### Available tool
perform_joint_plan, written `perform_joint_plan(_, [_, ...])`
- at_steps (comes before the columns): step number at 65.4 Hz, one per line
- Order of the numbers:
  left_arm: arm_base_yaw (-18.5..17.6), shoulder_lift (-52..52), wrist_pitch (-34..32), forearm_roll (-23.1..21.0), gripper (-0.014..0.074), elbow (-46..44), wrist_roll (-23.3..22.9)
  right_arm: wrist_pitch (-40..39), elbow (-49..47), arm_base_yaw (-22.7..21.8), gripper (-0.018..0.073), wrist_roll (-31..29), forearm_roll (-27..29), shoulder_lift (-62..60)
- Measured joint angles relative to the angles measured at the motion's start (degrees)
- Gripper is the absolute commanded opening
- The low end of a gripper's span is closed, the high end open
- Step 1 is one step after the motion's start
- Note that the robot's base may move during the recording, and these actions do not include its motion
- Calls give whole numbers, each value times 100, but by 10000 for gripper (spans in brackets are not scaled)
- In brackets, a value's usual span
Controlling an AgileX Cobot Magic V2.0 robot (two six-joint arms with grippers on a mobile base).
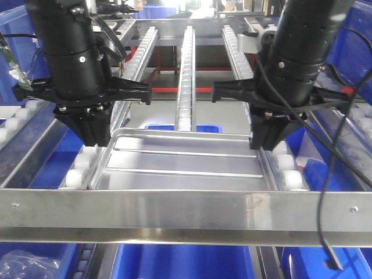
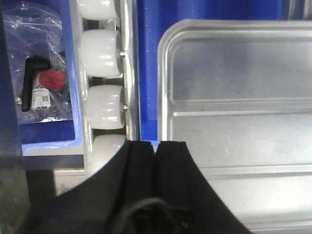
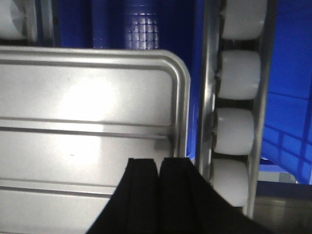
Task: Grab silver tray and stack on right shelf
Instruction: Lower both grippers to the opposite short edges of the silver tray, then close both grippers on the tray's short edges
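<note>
The silver tray (image 1: 183, 165) lies level in the middle of the rack, just behind the flat front bar, its two raised ridges showing. My left gripper (image 1: 96, 136) stands at the tray's left rim. In the left wrist view its fingers (image 2: 142, 156) are pressed together with the rim of the tray (image 2: 234, 122) running beside them. My right gripper (image 1: 266, 139) stands at the tray's right rim. Its fingers (image 3: 144, 173) are also pressed together, over the right edge of the tray (image 3: 87, 102).
White rollers (image 2: 100, 53) (image 3: 236, 80) line the side rails just outside each rim. A centre roller rail (image 1: 186, 75) runs up the slope behind the tray. Blue bins (image 1: 174, 261) sit below. One bin holds a plastic bag with a black handle (image 2: 41, 83).
</note>
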Motion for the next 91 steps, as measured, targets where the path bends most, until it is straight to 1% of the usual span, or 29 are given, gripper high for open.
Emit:
perform_joint_plan(7, [0,77,-125,0,-91,0,0,13,-92,0,113,-115,0,101])
perform_joint_plan(16, [0,159,-205,-14,-91,0,0,76,-95,0,195,-146,0,215])
perform_joint_plan(22, [0,159,-218,33,-91,0,0,126,-95,-35,229,-146,0,273])
perform_joint_plan(35, [0,159,-258,87,-90,0,0,165,-95,-75,240,-146,0,326])
perform_joint_plan(42, [0,159,-177,87,-83,0,2,165,-95,-75,240,-146,0,326])
perform_joint_plan(46, [0,159,-142,87,-31,0,12,165,-95,-75,240,-146,0,326])
perform_joint_plan(52, [0,159,-120,77,193,0,22,165,-95,-75,240,-146,0,326])
perform_joint_plan(54, [0,159,-116,61,239,0,22,165,-95,-75,240,-146,0,326])
perform_joint_plan(57, [0,159,-106,33,274,0,22,165,-95,-75,240,-146,0,326])
perform_joint_plan(64, [0,159,-106,-79,262,0,33,210,-95,-75,240,-146,0,326])
perform_joint_plan(76, [0,159,-131,-129,225,0,41,280,-95,-75,240,-146,0,326])
perform_joint_plan(88, [0,159,-131,-132,222,0,41,291,-99,-75,243,-156,10,326])
perform_joint_plan(91, [0,159,-131,-132,222,0,41,291,-99,-75,264,-156,10,326])
